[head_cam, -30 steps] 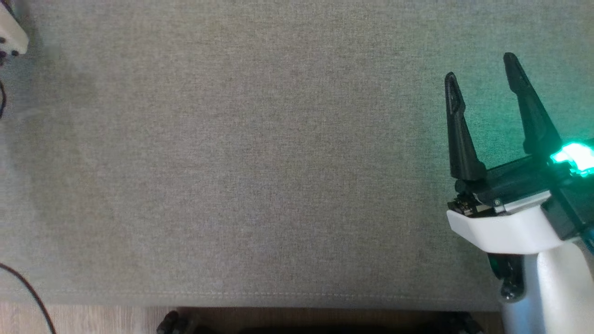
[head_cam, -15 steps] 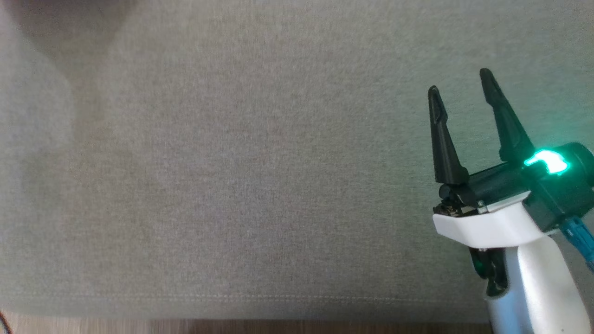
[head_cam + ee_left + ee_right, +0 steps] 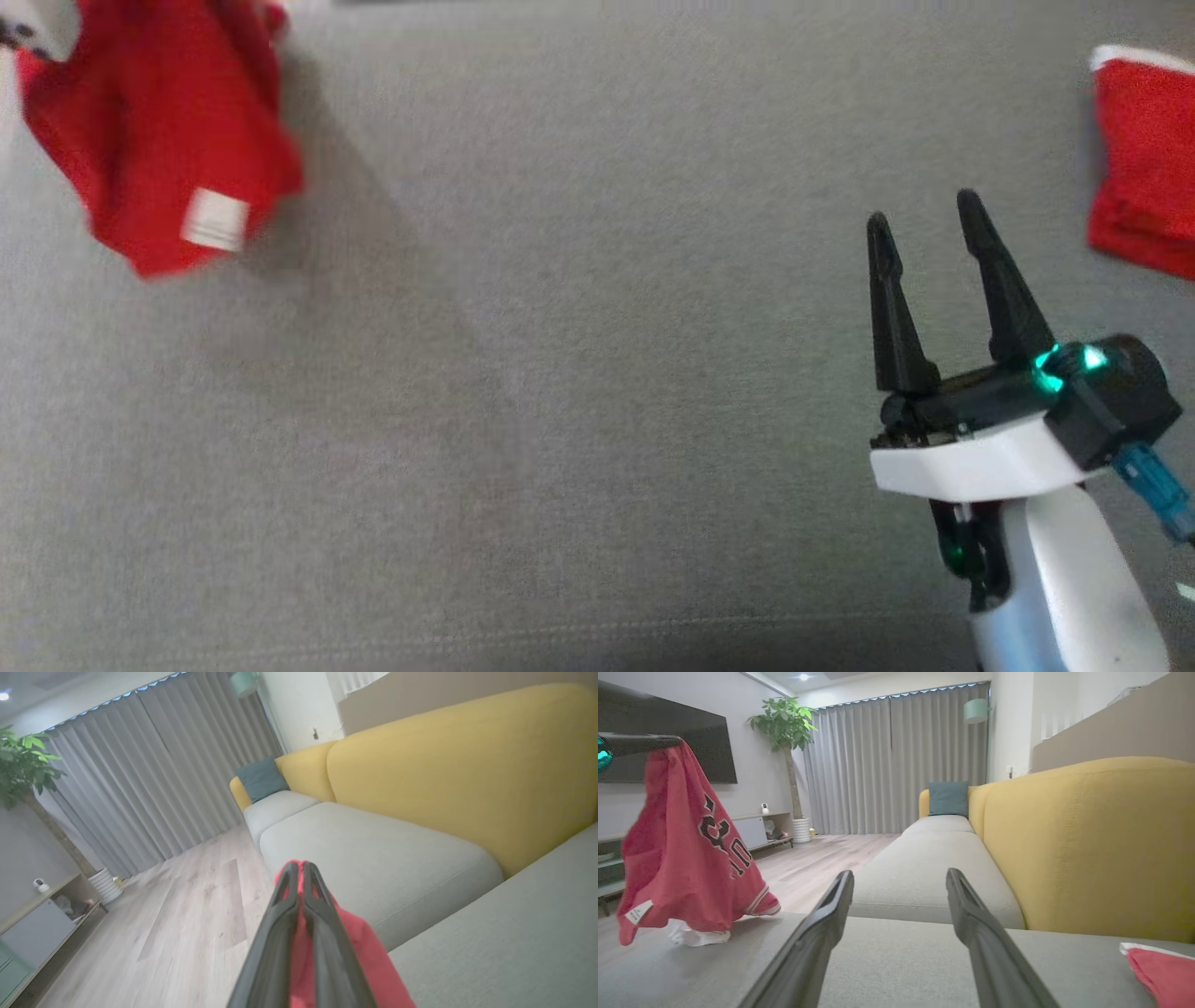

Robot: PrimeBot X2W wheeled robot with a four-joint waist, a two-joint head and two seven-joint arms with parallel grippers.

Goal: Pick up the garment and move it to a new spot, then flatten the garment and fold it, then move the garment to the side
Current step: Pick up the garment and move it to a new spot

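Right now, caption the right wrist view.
Open right pincer above grey sofa; left pincer holds up red jersey.

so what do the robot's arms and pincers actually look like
The right pincer has two long, tapering black fingers on a black base with a glowing green light, mounted on a white wrist shell and a pale forearm. A blue plug sticks out beside it. The left pincer has the same slim dark fingers, hollowed near the tips.
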